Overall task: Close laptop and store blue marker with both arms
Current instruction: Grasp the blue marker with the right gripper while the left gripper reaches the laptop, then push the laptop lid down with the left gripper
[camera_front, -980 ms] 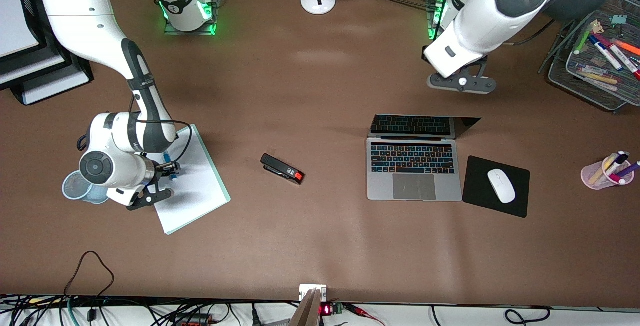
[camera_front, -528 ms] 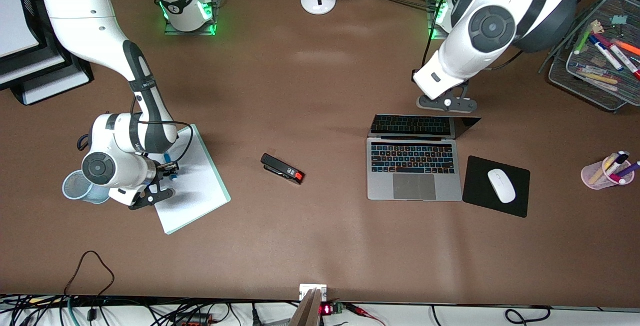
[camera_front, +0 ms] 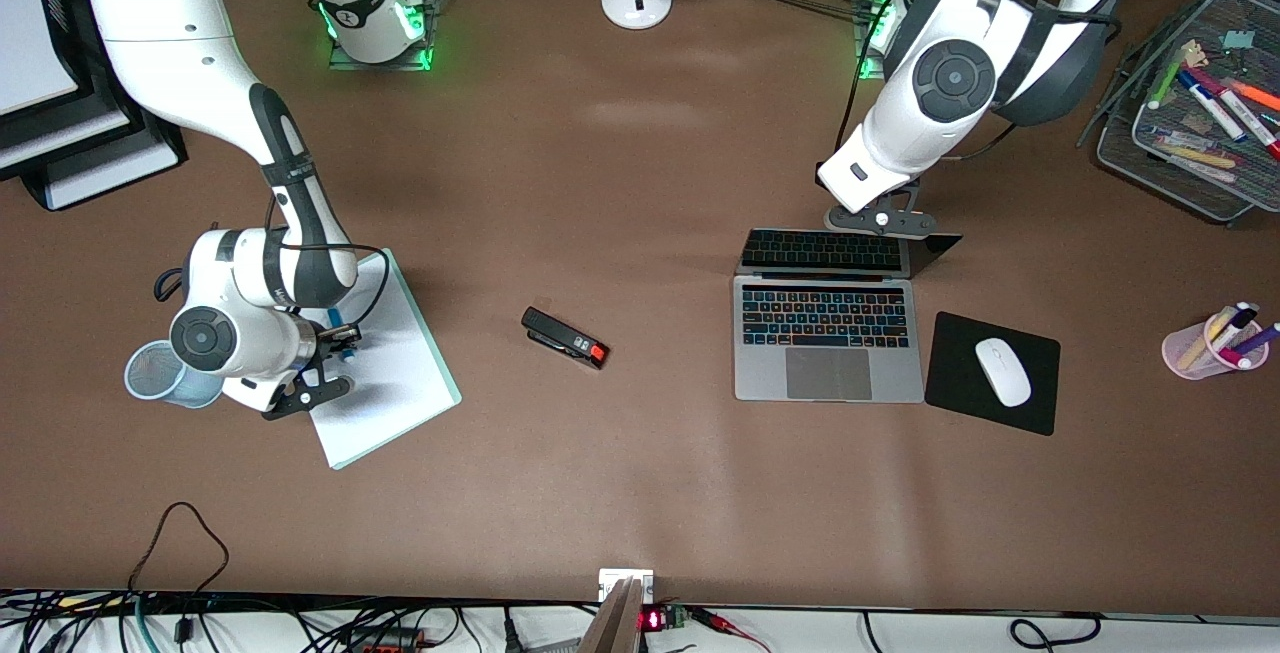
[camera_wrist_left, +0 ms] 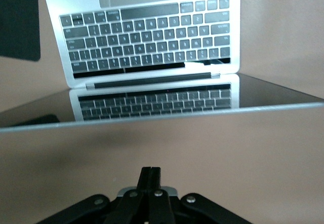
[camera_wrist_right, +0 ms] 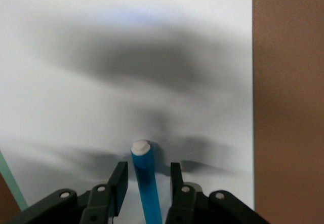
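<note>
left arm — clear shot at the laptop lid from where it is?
Probably yes. The left gripper, fingers shut, hovers just above the raised edge of the laptop lid, with only bare table around it. Nothing stands between them; the mouse pad lies off to the side, nearer the camera.
</note>
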Tool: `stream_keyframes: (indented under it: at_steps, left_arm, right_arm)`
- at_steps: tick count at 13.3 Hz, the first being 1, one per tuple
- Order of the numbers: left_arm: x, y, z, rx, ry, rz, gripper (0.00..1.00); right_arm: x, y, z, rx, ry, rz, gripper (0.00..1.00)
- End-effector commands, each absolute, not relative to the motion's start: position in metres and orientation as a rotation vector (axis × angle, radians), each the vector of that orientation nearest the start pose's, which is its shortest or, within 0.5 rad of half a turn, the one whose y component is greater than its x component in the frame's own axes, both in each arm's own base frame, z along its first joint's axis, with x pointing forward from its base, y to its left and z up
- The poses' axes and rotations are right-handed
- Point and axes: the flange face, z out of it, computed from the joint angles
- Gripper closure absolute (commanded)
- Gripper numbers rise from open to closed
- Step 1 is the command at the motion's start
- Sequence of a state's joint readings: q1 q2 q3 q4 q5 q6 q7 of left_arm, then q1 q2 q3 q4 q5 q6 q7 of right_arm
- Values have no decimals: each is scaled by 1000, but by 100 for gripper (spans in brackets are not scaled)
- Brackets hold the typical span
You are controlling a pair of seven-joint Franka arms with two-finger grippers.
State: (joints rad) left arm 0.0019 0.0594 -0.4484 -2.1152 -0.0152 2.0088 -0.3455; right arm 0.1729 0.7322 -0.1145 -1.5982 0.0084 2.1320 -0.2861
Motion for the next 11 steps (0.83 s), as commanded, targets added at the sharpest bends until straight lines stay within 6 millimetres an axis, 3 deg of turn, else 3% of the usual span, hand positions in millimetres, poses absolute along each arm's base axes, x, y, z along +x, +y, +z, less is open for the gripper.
stream_keyframes:
  at_steps: [1, 3, 5, 11]
  left_arm:
    - [473, -222, 362, -3097, 147, 154, 100]
    - [478, -220, 352, -3113, 140, 134, 100]
    - [492, -203, 344, -3115, 115, 84, 100]
    - [516, -198, 333, -3102, 194, -95, 100]
  right_arm:
    - [675, 51, 188, -3115, -583, 300, 61]
    - [675, 53, 187, -3114, -585, 300, 65]
    - [676, 53, 188, -3114, -585, 297, 68]
    - [677, 53, 184, -3114, -586, 302, 71]
